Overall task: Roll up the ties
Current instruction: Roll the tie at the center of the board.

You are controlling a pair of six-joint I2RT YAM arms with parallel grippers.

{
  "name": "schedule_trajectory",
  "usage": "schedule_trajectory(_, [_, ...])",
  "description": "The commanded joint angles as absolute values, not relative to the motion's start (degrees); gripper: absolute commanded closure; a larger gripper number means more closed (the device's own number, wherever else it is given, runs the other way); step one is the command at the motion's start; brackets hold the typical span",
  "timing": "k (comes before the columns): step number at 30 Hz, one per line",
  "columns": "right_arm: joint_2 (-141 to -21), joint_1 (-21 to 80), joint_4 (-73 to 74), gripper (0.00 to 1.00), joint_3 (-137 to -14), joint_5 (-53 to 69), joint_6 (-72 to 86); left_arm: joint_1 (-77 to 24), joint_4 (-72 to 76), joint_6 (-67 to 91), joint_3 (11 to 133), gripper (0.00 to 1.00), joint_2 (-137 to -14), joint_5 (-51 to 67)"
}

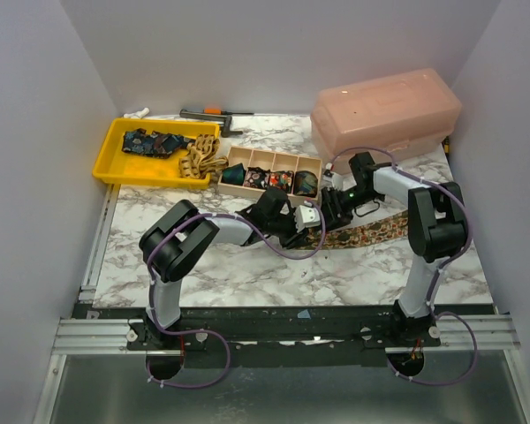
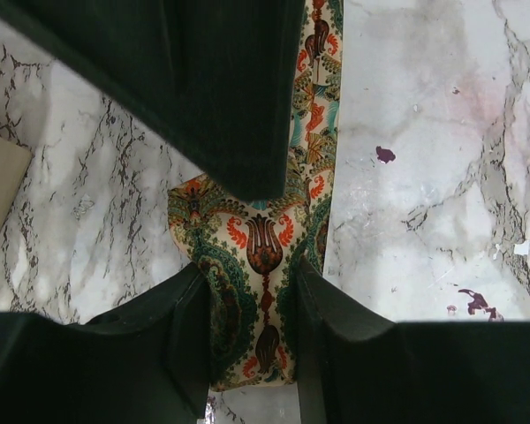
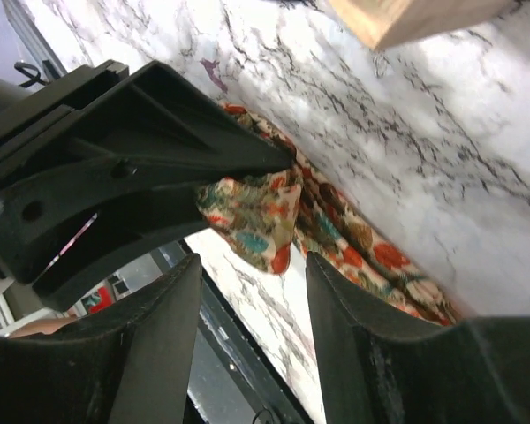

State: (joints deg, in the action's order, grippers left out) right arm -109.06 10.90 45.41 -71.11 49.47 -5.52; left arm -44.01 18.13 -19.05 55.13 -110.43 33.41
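Toward the table's [image 1: 247, 274] right edge, the paisley tie [image 1: 380, 231] lies flat, one end between the left tool's [image 2: 252, 274] jaws, its grip unclear, beside the released right tool [image 3: 253, 261].

Patterned tie [image 1: 375, 231]: from above, its left end is hidden under the left gripper [image 2: 252, 269] and right gripper [image 3: 252, 261]. In the left wrist view the upper length is covered by a dark finger [image 2: 203, 79] of the right gripper and cut off by the top edge.
Left gripper: fingers cropped at the bottom edge; pressing the cloth or merely flanking it, cannot tell.
Wooden organiser [image 1: 278, 155]: compartments hold rolled cloths of different colours and patterns.
Pink lidded box [image 1: 384, 110]: contents hidden.
Items by the back wall [image 1: 214, 112]: too small to identify.
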Motion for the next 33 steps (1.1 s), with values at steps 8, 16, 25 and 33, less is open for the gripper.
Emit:
schedule_trajectory(8, [-115.13, 12.29, 39.38, 0.66, -69.87, 54.82, -4.04, -44.65, 8.00, -21.00, 53.69, 0.59, -115.33, 30.33])
schedule_trajectory(16, [-115.36, 12.38, 40.18, 1.00, -69.49, 52.94, -5.01, -44.65, 8.88, -20.92, 54.61, 0.44, -114.90, 31.57])
schedule_trajectory(25, [-114.41, 12.51, 40.69, 1.00, -68.44, 50.60, -5.62, -44.74, 10.67, -18.22, 56.90, 0.28, -112.13, 33.96])
schedule_trajectory(33, [-112.36, 12.52, 41.04, 1.00, -67.02, 50.24, -6.06, -44.79, 14.50, -17.59, 56.26, 0.20, -109.97, 33.11])
